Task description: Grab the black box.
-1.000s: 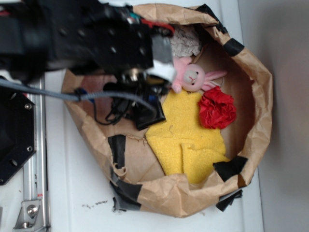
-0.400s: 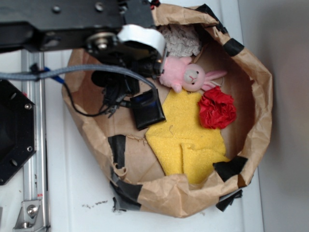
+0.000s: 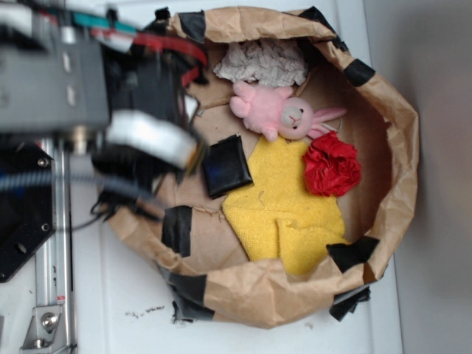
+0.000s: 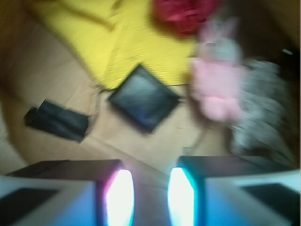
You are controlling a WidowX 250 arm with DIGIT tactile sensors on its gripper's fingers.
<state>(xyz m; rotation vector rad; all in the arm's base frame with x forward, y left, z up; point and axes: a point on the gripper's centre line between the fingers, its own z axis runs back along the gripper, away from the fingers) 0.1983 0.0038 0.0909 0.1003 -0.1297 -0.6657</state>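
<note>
White tabletop [image 3: 125,287] carries a wide nest of crumpled brown paper [image 3: 398,147] patched with strips of black tape [image 3: 177,230], and everything I care about lies on its floor. At the far left edge sits a large black hexagonal metal plate [image 3: 22,221] next to a silver rail [image 3: 55,295].

From the exterior view my arm [image 3: 59,81] is a blurred dark mass over the nest's left side, wires trailing from it. My own claw [image 4: 150,197] shows in the wrist view as two blocky fingers [image 4: 70,190] along the bottom edge, set apart with a clear gap of bare paper between them; they grip nothing.

Ahead of that gap, near the middle of the nest, lies the small glossy black box with rounded edges [image 4: 143,96], flat on the paper and turned cornerwise. It is apart from my fingers. One corner touches or just overlaps the edge of the yellow terry cloth [image 3: 287,214], though the blur keeps me from saying which. The pink plush bunny [image 3: 284,112] lies just beside the box, a crumpled grey-white paper wad [image 3: 262,63] beyond it. A scrunched red paper ball [image 3: 332,164] rests on the cloth's edge by the bunny's ears
</note>
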